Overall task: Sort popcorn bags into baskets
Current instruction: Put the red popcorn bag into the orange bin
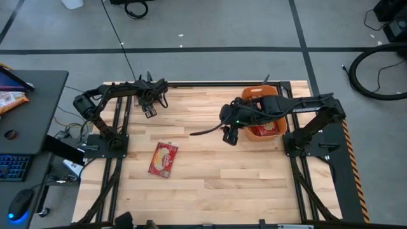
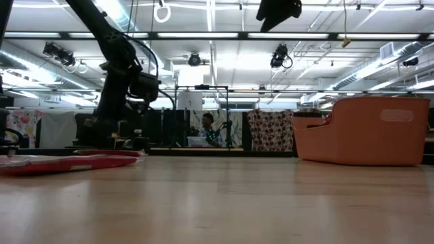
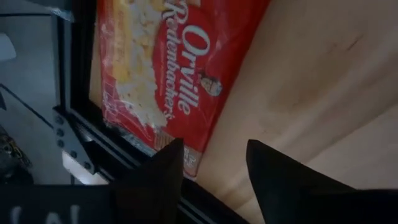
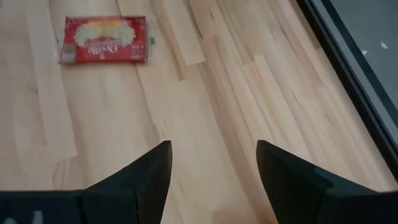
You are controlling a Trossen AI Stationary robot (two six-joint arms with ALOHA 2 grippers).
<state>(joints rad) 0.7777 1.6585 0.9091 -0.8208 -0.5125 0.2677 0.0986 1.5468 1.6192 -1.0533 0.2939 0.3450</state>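
One red popcorn bag lies flat on the wooden table, left of middle. A second popcorn bag lies by the black frame rail; the left arm hides it in the high view. My left gripper is open at the far left, above that bag's corner and clear of the table. My right gripper hangs open over bare wood at the middle. The orange basket stands at the far right, partly under the right arm.
Black frame rails run around the table top. A grey desk with a keyboard, a mouse and an orange snack bag stands to the left. Bare wood lies near the front edge.
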